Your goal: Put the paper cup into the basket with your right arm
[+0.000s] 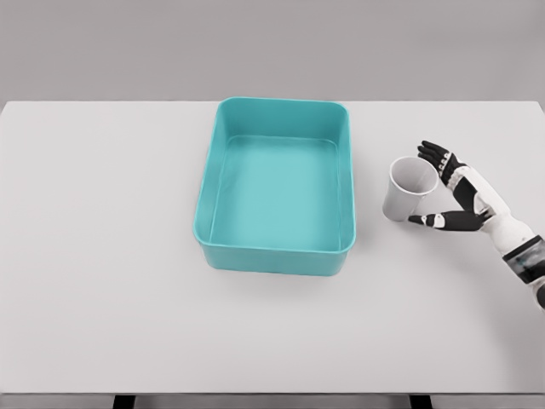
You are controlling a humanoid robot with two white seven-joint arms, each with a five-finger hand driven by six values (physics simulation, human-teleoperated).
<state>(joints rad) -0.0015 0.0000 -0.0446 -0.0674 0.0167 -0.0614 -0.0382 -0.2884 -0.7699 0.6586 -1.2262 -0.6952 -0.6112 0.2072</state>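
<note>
Now paper cup [407, 189] sits upright just left of right hand [449, 189], fingers spread around its far and near sides, not clamped; basket [277, 247] further left on tabletop [102, 256].

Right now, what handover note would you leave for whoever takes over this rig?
Right hand: fingers spread around the paper cup, thumb below and fingers behind; a closed grasp is not evident.
Left hand: out of view.
Paper cup: on the white table, right of the teal basket, apart from it, mouth facing up.
Basket: holds nothing.
Done: hand reached the cup.
Left: close the grasp, lift, carry over the basket, release.
</note>
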